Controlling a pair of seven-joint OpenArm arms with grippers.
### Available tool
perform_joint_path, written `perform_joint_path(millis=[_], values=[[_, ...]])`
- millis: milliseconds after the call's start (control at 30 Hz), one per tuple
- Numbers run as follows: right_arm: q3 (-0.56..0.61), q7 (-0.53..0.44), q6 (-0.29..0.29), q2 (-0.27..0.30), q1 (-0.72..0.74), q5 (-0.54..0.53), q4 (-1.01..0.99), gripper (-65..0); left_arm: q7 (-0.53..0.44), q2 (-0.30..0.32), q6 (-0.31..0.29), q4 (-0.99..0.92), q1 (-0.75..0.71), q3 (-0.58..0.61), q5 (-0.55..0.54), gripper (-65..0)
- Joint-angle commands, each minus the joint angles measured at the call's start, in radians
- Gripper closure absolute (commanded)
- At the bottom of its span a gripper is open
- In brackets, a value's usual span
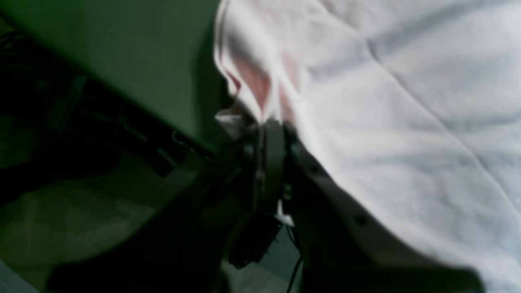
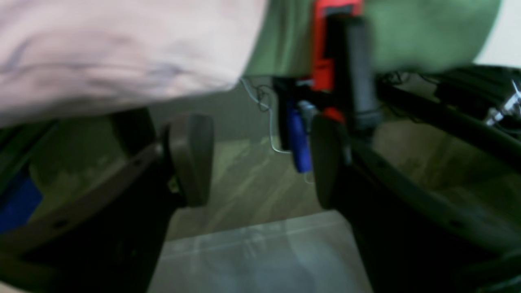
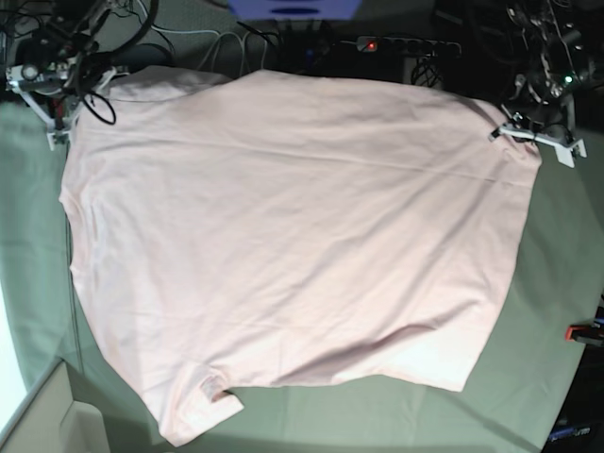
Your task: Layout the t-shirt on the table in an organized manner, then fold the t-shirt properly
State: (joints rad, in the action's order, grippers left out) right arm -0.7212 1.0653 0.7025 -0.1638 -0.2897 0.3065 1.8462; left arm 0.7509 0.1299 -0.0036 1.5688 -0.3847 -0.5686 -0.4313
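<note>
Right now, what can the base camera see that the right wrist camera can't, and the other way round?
Only the base view shows the whole t-shirt spread flat, plain side up, and the left gripper shut on the t-shirt's corner. Only the right wrist view shows the right gripper close up, jaws wide apart with nothing between them, plus the floor below and a red clamp on the table's edge. Both show pink shirt fabric lying on the green table.
</note>
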Motion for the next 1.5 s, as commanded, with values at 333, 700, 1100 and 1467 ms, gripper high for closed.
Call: perform_joint_path(millis=[333, 700, 1100, 1467], values=[[-0.019, -0.01, -0.004, 0.007, 0.085, -0.002, -0.171, -38.0, -0.017, 0.014, -0.002, 0.011, 0.0, -0.006, -0.002, 0.0], [-0.019, -0.012, -0.004, 0.008, 0.113, -0.002, -0.233, -34.3, -0.015, 0.014, -0.002, 0.014, 0.0, -0.006, -0.002, 0.0], [-0.019, -0.007, -0.004, 0.022, 0.119, -0.002, -0.066, 0.0, -0.018, 0.011, -0.002, 0.074, -0.021, -0.008, -0.004, 0.0], [-0.018, -0.003, -0.004, 0.036, 0.136, -0.002, 0.011, 0.0, -0.014, 0.011, 0.003, 0.135, -0.021, -0.008, -0.004, 0.0]])
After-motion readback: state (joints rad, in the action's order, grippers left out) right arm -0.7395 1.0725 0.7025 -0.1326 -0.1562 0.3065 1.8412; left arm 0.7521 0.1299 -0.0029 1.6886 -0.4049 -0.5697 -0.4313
